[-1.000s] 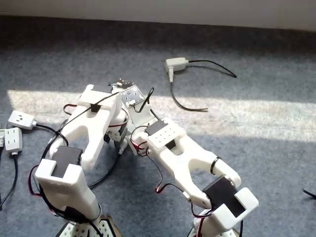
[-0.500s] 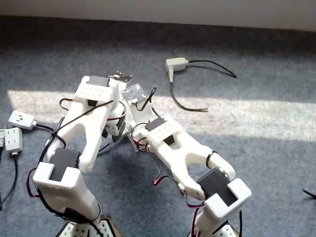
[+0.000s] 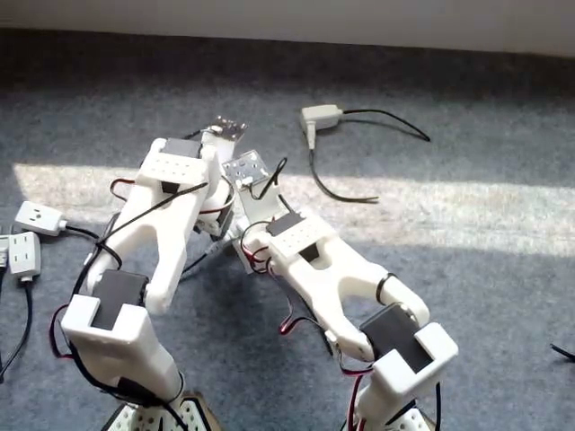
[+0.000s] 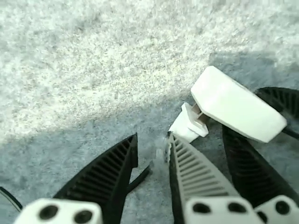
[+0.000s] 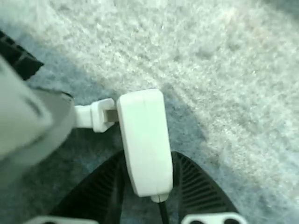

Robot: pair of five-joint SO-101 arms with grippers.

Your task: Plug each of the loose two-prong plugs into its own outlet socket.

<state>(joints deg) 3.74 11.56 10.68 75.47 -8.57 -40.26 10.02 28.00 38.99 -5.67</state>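
The right gripper (image 5: 149,158) is clamped on a white outlet socket (image 5: 142,135) over the grey carpet (image 3: 467,269) — a small plug (image 4: 188,127) meets its face. The left gripper (image 4: 153,140) stands parted just beside that plug, gripping nothing.

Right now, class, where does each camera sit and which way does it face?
High view: off the arms, looking down on carpet and both arms.
Left wrist view: on left arm, facing down past left tool.
Right wrist view: on right arm, past right tool gripping socket block.
Both wrist views share that block.
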